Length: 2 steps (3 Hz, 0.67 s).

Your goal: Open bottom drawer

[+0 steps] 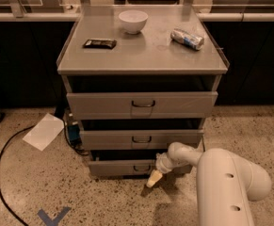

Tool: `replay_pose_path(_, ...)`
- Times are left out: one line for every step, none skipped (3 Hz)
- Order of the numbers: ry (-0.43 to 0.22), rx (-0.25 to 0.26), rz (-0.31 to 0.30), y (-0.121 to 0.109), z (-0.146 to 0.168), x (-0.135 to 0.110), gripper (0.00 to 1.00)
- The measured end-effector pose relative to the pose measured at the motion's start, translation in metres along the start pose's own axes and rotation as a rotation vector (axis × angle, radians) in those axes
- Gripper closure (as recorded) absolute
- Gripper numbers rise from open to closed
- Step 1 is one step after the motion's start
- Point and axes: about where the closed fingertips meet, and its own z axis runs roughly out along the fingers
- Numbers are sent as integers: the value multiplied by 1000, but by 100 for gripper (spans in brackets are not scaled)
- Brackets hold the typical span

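The grey metal cabinet [141, 60] has three drawers. The bottom drawer [122, 167] is the lowest and narrowest, with a small dark handle [141, 168], and stands slightly pulled out, as do the two above it. My gripper [153, 178] hangs from the white arm [226, 182] just right of and below that handle, in front of the drawer's lower edge, pointing down-left toward the floor. It does not hold the handle.
On the cabinet top stand a white bowl [132, 21], a dark snack bar [99, 43] and a lying can [187, 38]. A white sheet [44, 131], a black cable [4, 164] and a blue floor mark [53, 217] lie to the left. Dark counters stand behind.
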Motion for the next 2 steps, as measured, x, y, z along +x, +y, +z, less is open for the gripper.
replay_pose_path(1,-3,0,1,1,0,0)
replay_pose_path(15,-41,6,6,19,2,0)
